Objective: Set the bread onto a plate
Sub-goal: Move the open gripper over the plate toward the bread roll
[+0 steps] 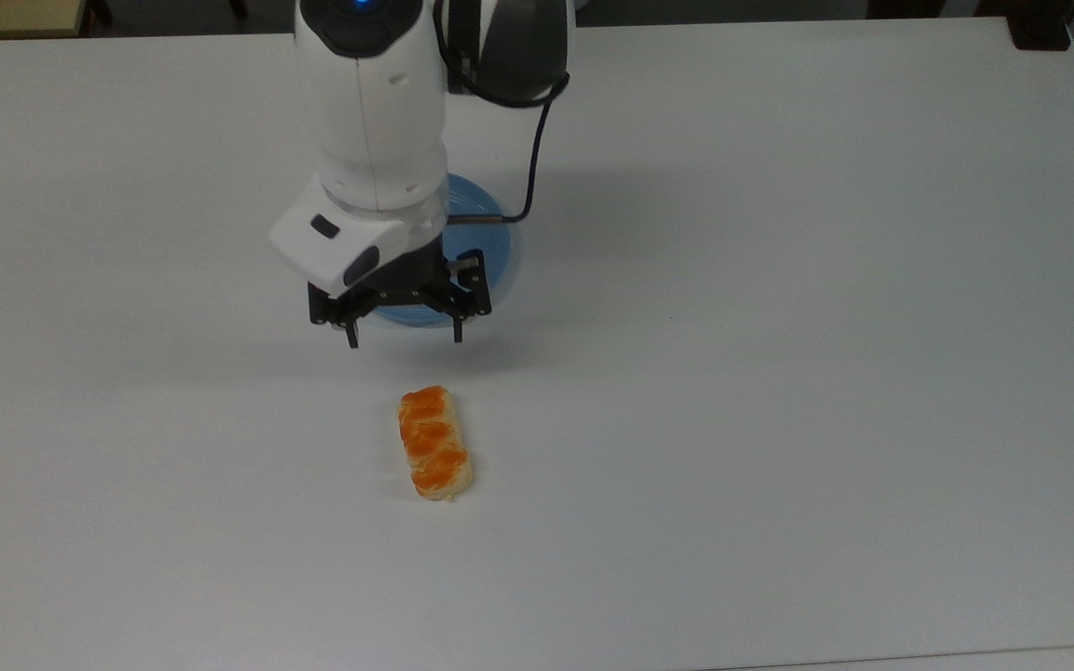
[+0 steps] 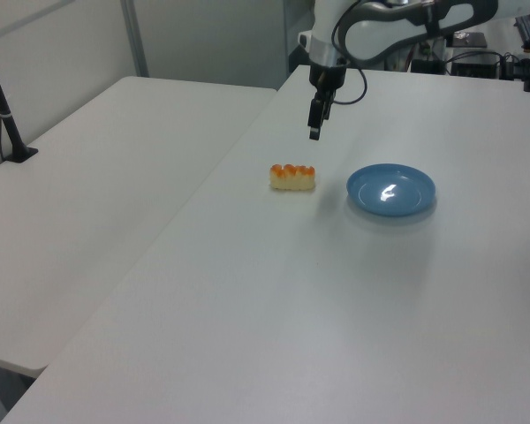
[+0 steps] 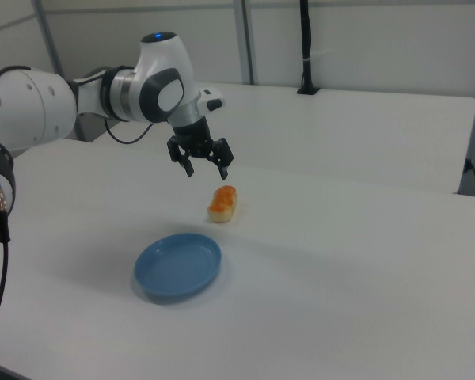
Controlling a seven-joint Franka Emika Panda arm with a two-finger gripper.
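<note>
The bread (image 1: pixel 434 443) (image 2: pixel 292 177) (image 3: pixel 222 203) is a small orange-topped bun lying on the white table (image 1: pixel 779 373). The light-blue plate (image 1: pixel 500 244) (image 2: pixel 391 189) (image 3: pixel 178 264) sits beyond it, partly covered by the arm in the top view. My gripper (image 1: pixel 405 337) (image 2: pixel 314 132) (image 3: pixel 207 169) hangs open in the air above the table, between plate and bread in the top view, with nothing between its fingers.
A second white table (image 2: pixel 88 203) adjoins on the left view's left. A black post (image 2: pixel 4 115) (image 3: pixel 305 47) stands on it. The arm's cable (image 1: pixel 528 158) hangs over the far side of the plate.
</note>
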